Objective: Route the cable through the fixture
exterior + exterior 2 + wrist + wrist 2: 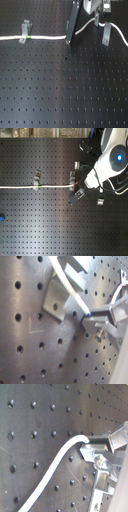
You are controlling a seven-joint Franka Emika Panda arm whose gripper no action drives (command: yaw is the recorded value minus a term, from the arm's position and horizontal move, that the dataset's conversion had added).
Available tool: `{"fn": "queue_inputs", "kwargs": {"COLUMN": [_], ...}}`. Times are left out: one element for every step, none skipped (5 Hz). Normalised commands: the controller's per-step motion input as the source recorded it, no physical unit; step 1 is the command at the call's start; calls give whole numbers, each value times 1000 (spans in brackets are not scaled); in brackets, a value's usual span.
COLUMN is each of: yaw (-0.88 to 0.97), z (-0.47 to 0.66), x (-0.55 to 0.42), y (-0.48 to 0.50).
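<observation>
The white cable (47, 37) runs from the first exterior view's left edge past the foot of a metal clip fixture (23, 32), with its green band (30, 36) just beyond the clip. It then rises to my gripper (95, 15) at the top. In the second exterior view the cable (50, 186) lies level, and a red band (78, 191) shows beside my gripper (82, 187). Both wrist views show the fingertips shut on the cable (70, 288) (55, 459). A metal clip (56, 300) stands close beside it in the first wrist view.
Another clip (106, 32) stands right of the gripper with cable trailing past it. One more clip stands near the arm (107, 163). A slanted grey bar (71, 22) hangs beside the gripper. The black hole-grid board (60, 85) lies below.
</observation>
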Motion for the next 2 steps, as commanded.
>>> {"fn": "queue_inputs", "kwargs": {"yaw": [-100,-400], "z": [-686,-458], "x": [58,165], "y": [-44,89]}}
